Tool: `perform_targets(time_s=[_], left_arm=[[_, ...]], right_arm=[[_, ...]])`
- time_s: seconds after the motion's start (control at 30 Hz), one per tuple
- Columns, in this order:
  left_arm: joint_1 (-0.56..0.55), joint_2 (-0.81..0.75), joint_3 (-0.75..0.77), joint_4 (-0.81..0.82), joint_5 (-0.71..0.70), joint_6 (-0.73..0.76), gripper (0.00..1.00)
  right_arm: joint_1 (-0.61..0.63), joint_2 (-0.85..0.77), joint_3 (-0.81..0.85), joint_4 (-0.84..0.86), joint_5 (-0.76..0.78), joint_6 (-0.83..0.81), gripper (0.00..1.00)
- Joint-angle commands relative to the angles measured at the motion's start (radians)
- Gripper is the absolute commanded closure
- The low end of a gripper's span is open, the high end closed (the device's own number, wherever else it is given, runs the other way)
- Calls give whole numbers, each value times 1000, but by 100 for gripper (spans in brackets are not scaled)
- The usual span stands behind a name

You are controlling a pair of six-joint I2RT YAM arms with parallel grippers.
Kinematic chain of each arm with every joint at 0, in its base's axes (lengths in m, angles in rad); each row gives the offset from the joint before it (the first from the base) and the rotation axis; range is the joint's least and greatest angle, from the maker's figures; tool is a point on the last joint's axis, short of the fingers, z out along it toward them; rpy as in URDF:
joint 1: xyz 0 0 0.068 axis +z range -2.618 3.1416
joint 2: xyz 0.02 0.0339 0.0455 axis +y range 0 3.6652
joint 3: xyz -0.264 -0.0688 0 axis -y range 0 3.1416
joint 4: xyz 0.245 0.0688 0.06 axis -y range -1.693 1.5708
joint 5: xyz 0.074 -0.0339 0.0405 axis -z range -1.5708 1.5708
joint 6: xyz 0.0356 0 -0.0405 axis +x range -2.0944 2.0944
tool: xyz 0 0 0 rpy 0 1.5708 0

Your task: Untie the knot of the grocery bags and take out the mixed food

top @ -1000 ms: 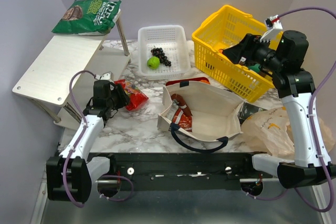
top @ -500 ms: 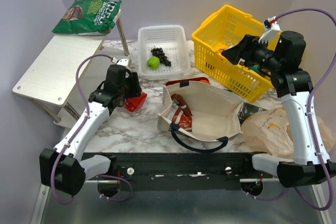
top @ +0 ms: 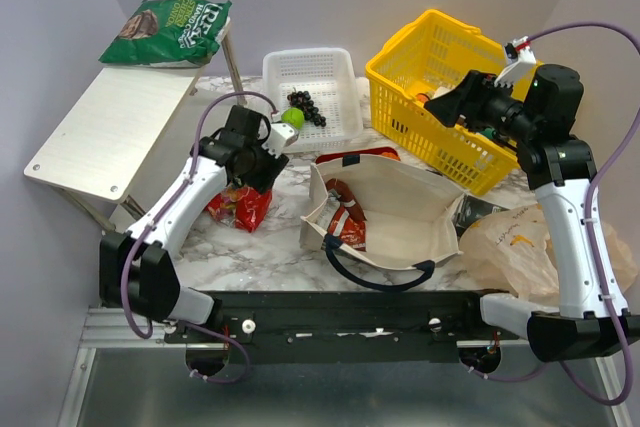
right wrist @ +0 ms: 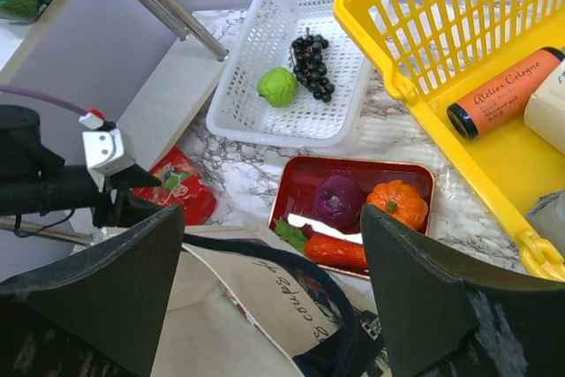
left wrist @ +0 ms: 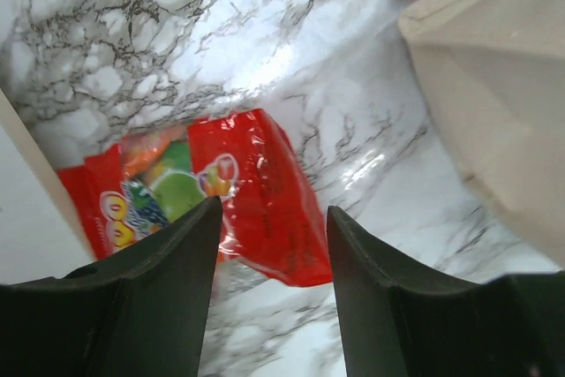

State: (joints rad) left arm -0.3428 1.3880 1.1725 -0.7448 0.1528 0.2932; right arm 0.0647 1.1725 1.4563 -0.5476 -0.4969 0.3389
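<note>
The beige canvas tote (top: 400, 202) with navy handles lies open at the table's middle, a red snack packet (top: 348, 229) inside it. My left gripper (top: 250, 172) is open and empty, above another red snack packet (top: 235, 207) left of the tote; that packet fills the left wrist view (left wrist: 252, 196) between the open fingers. My right gripper (top: 445, 105) is open and empty, raised over the yellow basket. The peach-cream plastic bag (top: 510, 242) lies crumpled at the near right; I cannot make out its knot. Small pumpkin (right wrist: 397, 203), purple onion (right wrist: 337, 200) and carrot (right wrist: 334, 249) lie on a red tray.
A white basket (top: 335, 72) at the back holds dark grapes (top: 308, 105) and a green apple (top: 292, 118). The yellow basket (top: 400, 67) holds an orange tube (right wrist: 503, 93). A green snack bag (top: 170, 32) lies on the tilted metal shelf (top: 110, 132) at the left.
My left arm has swung right and away from the shelf, toward the tote. The red packet now lies a little nearer and left of the gripper. The right arm barely moved.
</note>
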Motion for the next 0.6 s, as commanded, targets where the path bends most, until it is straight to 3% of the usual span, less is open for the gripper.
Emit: perform_targets(time_s=[0.0, 0.23, 0.4, 0.57], left_arm=[[-2, 97, 85, -166, -48, 206, 37], [-34, 184, 44, -169, -70, -31, 34], [-100, 213, -17, -99, -246, -138, 37], [-120, 226, -72, -12, -467, -102, 40]], right_arm=[[-11, -25, -22, 15, -19, -15, 11], [-20, -42, -28, 14, -20, -18, 11], [-23, -47, -37, 9, -23, -17, 11], [-25, -47, -34, 11, -23, -15, 11]])
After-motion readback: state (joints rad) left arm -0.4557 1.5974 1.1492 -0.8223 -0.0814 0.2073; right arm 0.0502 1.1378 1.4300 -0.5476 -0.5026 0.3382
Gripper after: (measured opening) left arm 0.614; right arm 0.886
